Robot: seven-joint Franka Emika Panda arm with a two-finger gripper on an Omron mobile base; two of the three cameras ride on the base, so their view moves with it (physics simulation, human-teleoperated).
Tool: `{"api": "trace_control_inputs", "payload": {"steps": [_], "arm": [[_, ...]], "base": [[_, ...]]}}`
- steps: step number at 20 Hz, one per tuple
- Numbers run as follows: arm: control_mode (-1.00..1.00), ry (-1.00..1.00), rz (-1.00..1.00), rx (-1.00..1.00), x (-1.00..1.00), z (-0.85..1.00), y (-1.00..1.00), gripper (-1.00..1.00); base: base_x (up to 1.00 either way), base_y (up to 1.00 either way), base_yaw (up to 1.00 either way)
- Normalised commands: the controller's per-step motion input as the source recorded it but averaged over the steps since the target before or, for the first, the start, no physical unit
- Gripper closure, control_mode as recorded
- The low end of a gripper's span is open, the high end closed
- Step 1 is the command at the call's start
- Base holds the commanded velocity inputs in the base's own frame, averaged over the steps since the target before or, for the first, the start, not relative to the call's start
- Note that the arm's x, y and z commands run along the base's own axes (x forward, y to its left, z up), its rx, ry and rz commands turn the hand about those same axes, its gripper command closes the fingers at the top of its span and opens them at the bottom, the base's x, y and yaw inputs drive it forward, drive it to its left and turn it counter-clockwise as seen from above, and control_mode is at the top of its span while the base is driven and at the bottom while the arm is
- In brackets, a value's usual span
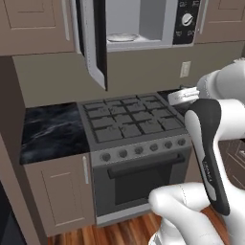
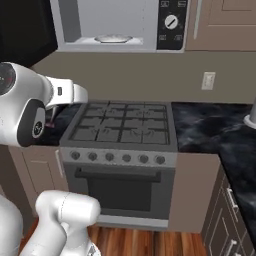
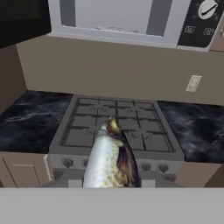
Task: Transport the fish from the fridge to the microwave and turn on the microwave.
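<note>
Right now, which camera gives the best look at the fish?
The hand view: the fish fills its lower middle, pointing toward the stove. In both base views the arm hides the fish.

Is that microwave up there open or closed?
Open. The microwave has its door swung out to the left, and you can see the pale inside with a plate on its floor.

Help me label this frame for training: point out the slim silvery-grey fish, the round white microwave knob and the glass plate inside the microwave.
Slim silvery-grey fish (image 3: 109, 159), hand view, mid-body.
Round white microwave knob (image 2: 171, 21), right base view, knob face.
Glass plate (image 1: 123, 37), left base view, plate centre.
</note>
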Motion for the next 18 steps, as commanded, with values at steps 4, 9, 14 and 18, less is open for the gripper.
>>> {"api": "trace_control_inputs", "payload": {"steps": [4, 9, 14, 18], "arm": [[1.00, 0.00, 0.00, 0.00, 0.00, 0.00, 0.00, 1.00], [1.00, 0.00, 0.00, 0.00, 0.00, 0.00, 0.00, 1.00], [1.00, 0.00, 0.00, 0.00, 0.00, 0.00, 0.00, 1.00], [1.00, 0.00, 0.00, 0.00, 0.00, 0.00, 0.00, 1.00]], "base": [[0.51, -0.19, 0.00], [0.46, -0.23, 0.00], [0.32, -0.23, 0.02], [0.16, -0.31, 0.10]]}}
